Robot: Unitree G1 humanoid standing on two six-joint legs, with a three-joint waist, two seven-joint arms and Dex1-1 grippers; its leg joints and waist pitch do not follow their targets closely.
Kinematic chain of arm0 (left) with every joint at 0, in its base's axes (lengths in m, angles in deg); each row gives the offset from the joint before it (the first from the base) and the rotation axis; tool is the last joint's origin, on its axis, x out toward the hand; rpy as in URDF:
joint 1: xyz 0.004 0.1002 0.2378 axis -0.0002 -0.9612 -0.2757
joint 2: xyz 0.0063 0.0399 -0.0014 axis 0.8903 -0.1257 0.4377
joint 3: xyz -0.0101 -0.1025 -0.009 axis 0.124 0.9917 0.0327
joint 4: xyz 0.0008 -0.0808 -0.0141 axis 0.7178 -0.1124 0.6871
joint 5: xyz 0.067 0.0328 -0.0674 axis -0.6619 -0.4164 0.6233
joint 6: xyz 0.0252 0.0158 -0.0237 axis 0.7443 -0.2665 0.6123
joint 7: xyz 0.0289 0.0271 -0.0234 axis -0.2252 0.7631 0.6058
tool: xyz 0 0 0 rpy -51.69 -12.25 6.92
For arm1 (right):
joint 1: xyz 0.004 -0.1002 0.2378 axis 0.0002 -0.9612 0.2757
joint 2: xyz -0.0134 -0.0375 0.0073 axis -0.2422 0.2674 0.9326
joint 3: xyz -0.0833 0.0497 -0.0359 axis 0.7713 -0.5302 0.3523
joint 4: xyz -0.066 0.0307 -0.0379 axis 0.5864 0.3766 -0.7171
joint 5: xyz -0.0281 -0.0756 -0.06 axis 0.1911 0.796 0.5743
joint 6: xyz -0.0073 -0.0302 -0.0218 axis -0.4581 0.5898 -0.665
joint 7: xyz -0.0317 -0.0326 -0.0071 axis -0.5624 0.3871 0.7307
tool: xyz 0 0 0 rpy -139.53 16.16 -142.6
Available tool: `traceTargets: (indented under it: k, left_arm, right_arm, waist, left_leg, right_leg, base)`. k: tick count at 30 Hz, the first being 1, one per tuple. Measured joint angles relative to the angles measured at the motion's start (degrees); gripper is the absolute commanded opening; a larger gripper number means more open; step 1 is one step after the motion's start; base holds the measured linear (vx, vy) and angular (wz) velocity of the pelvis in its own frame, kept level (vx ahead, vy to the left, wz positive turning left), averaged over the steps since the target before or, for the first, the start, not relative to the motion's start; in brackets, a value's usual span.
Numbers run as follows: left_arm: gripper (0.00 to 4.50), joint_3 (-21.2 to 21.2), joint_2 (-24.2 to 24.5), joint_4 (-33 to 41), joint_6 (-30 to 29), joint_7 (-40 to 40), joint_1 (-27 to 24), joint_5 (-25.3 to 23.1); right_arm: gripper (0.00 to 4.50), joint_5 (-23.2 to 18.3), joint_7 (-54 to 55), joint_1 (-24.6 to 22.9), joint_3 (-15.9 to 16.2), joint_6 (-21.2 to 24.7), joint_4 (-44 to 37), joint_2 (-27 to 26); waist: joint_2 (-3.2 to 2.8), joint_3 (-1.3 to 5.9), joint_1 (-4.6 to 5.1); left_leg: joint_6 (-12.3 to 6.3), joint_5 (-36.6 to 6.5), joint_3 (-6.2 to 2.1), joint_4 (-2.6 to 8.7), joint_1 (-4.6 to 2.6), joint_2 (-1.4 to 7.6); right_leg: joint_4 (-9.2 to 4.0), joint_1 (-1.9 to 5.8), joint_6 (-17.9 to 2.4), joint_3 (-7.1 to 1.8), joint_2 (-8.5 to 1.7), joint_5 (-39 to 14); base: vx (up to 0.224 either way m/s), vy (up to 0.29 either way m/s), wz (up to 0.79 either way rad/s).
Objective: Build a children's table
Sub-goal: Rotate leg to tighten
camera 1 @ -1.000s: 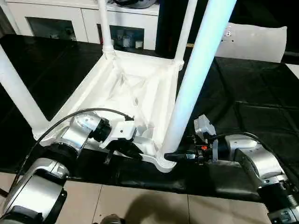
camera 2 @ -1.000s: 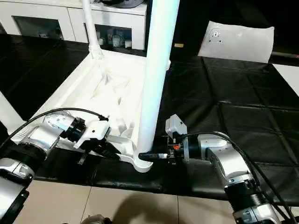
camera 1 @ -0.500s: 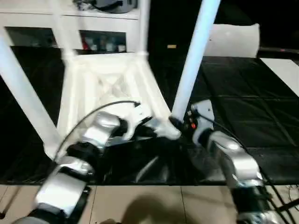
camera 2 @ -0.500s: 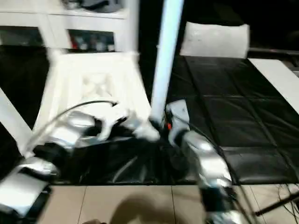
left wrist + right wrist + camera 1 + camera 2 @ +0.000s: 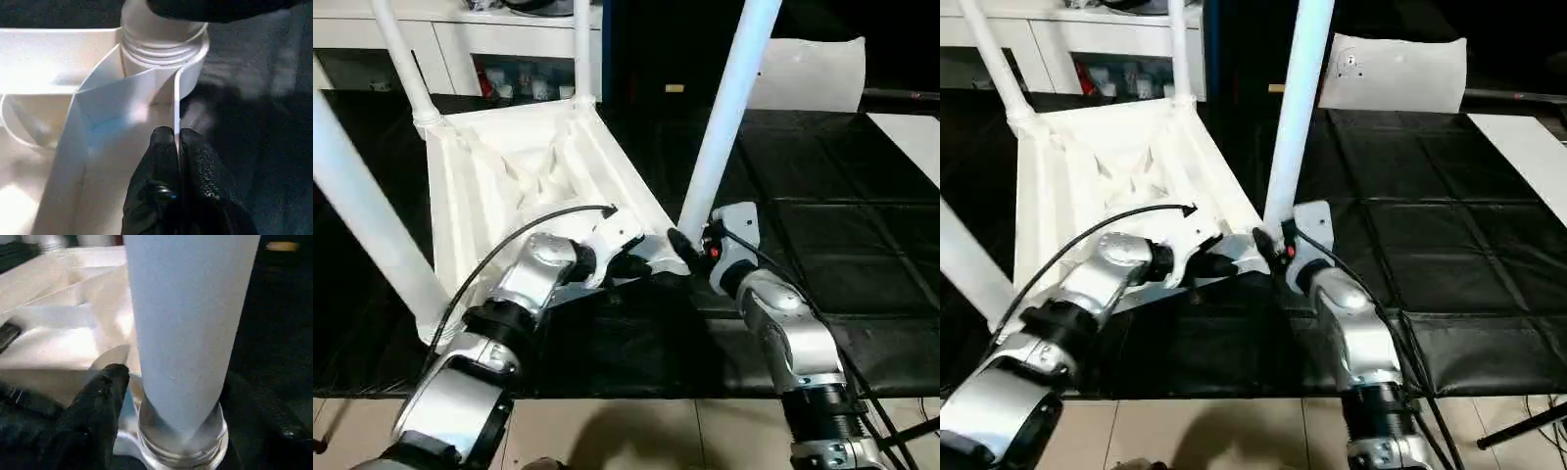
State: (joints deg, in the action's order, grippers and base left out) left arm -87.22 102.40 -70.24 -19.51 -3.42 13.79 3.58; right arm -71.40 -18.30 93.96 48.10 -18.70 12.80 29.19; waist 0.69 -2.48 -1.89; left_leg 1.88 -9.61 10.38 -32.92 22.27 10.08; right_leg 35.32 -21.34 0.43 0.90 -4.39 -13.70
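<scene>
i see the children's table (image 5: 524, 171) upside down (legs up), long axis running away from me. my left gripper (image 5: 177, 147) pinches its rim; the right gripper (image 5: 690, 247) grasps the near leg's (image 5: 724, 103) base.

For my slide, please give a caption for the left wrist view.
Left gripper pinching the thin side rim of the upturned children's table.

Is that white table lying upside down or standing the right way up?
Upside down. The table shows its ribbed underside, and its legs point upward from the corner sockets.
</scene>
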Motion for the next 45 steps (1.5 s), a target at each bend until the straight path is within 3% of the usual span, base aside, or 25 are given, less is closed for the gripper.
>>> traceTargets:
  k: [3, 5, 8, 15, 17, 23, 33, 41, 45]
  left_arm:
    - [0.0, -0.22, 2.33, 0.14, 2.85, -3.97, -0.72, 0.51]
    - [0.0, -0.41, 3.21, 0.14, 4.2, -5.9, -0.95, 0.63]
    - [0.0, -1.15, 5.72, 0.14, 6.94, -11.35, -1.38, 1.84]
    - [0.0, -3.11, 9.06, 0.07, 11.96, -22.71, -1.68, 3.21]
    - [0.0, -3.8, 9.82, -0.44, 13.63, -25.07, -1.42, 3.21]
    - [0.0, -5.47, 11.17, -1.78, 16.5, -29.72, -0.35, 3.18]
    - [0.0, -8.24, 12.12, -1.76, 17.91, -30.9, 0.0, 4.55]
    - [0.0, -9.68, 12.52, -1.82, 18.6, -30.89, 0.37, 5.46]
    - [0.0, -8.19, 11.55, -2.47, 17.26, -30.31, 0.52, 4.7]
  right_arm:
    - [3.48, -0.6, -6.61, -0.44, 2.02, -0.6, -0.9, 3.84]
    - [3.8, -0.96, -9.68, -0.71, 2.2, -1.3, -1.02, 5.58]
    - [3.82, -1.57, -15.89, -1.19, 4.02, -3.87, -1.23, 8.76]
    - [3.82, -4.25, -28.97, -1.85, 6.45, -7.9, -1.22, 14.6]
    - [3.46, -5.73, -33.2, -1.88, 6.72, -7.69, -1.21, 15.77]
    - [3.02, -8.56, -40.36, -1.44, 7.11, -7.21, 0.01, 18.19]
    - [2.14, -9.38, -44.49, 0.31, 8.36, -7.24, 2.82, 18.03]
    - [1.92, -9.55, -45.04, 0.8, 8.75, -7.3, 3.37, 17.67]
    - [1.91, -10.14, -44.07, 0.23, 8.18, -5.29, 2.68, 17.55]
  waist:
    - [0.02, -0.03, -0.12]
    - [0.04, -0.04, -0.19]
    - [0.15, -0.09, -0.6]
    - [0.21, -0.11, -3.11]
    - [0.23, -0.12, -3.45]
    - [0.39, -0.11, -3.45]
    - [0.48, -0.08, -3.46]
    - [0.5, -0.08, -3.38]
    - [0.5, -0.08, -3.56]
  left_leg:
    - [0.0, 0.0, 0.0, -0.04, 0.03, 0.02]
    - [0.02, -0.01, 0.0, -0.09, 0.07, 0.02]
    - [-0.01, -0.02, 0.0, -0.16, 0.15, 0.02]
    - [-0.38, -0.2, 0.03, -0.74, 0.45, 0.03]
    - [-0.43, -0.24, 0.07, -0.89, 0.48, 0.03]
    - [-0.31, -0.28, 0.12, -1.05, 0.47, 0.02]
    - [-0.29, -0.22, 0.19, -1.08, 0.46, 0.02]
    - [-0.29, -0.22, 0.21, -1.08, 0.46, 0.04]
    - [-0.29, -0.2, 0.22, -1.08, 0.43, 0.04]
  right_leg:
    - [0.03, -0.01, 0.0, 0.02, 0.02, 0.0]
    - [0.03, -0.01, 0.0, 0.01, 0.01, 0.0]
    - [0.02, -0.02, 0.0, 0.03, 0.0, 0.01]
    - [0.07, -0.02, -0.02, 0.08, -0.1, 0.02]
    - [0.09, -0.01, -0.11, 0.08, -0.15, 0.07]
    - [0.33, -0.02, -0.26, 0.06, -0.22, 0.17]
    - [0.52, -0.09, -0.26, 0.06, -0.27, 0.17]
    - [0.58, -0.16, -0.26, 0.06, -0.26, 0.16]
    - [0.59, -0.12, -0.26, 0.06, -0.27, 0.17]
  base:
    - [0.0, 0.0, 0.0]
    - [0.0, 0.0, 0.0]
    - [0.0, 0.0, 0.0]
    - [0.0, 0.0, 0.0]
    - [0.0, 0.0, 0.0]
    - [0.0, 0.0, 0.0]
    - [0.0, 0.0, 0.0]
    - [0.0, 0.0, 0.0]
    - [0.0, 0.0, 0.0]
